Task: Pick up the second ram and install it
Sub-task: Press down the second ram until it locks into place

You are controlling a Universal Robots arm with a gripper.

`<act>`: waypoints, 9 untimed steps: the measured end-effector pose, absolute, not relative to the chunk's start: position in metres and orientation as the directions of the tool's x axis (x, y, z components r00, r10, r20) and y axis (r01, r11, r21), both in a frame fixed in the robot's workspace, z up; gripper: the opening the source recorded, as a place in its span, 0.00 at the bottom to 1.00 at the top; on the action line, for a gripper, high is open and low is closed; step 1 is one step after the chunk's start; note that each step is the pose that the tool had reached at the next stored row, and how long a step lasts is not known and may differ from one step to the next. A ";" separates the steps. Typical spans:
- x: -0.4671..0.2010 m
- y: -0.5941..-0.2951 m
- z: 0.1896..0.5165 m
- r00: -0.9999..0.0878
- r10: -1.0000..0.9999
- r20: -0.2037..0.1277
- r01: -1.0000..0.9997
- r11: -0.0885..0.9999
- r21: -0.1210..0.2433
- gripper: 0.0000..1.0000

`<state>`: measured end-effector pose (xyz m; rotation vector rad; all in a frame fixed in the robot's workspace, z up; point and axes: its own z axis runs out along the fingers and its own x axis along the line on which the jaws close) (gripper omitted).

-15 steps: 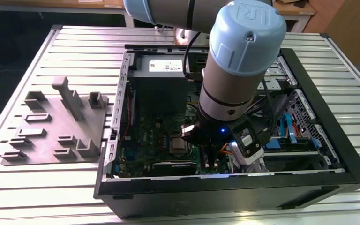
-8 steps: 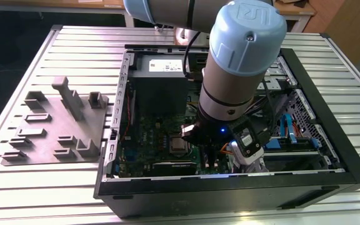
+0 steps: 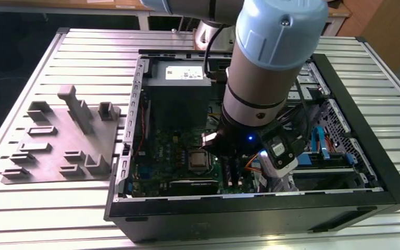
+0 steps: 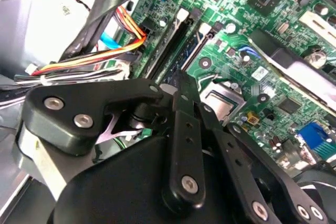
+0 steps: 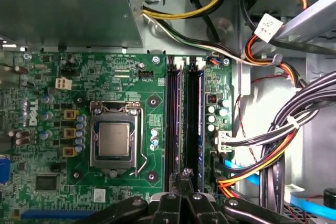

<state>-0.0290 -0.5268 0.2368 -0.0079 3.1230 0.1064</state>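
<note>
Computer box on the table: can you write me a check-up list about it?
Surface: ribbed metal table.
Job's things: long thin dark ram stick, seemingly seated in the green motherboard.
Clutter: grey plastic fixture plate beside the open black computer case.
Grippers: black gripper shut, just over the ram stick.
Cables: orange, yellow and black wire bundles inside the case.
Surroundings: wooden furniture beyond the table.

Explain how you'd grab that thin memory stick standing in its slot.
Pinch the memory stick across its flat faces at the top edge, coming straight down toward the motherboard: it stands on edge, with a neighbouring slot close beside, so likely only its top is free.
</note>
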 end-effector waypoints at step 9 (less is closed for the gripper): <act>-0.029 -0.509 0.237 -1.000 -0.005 -0.017 -0.006 0.998 0.068 0.10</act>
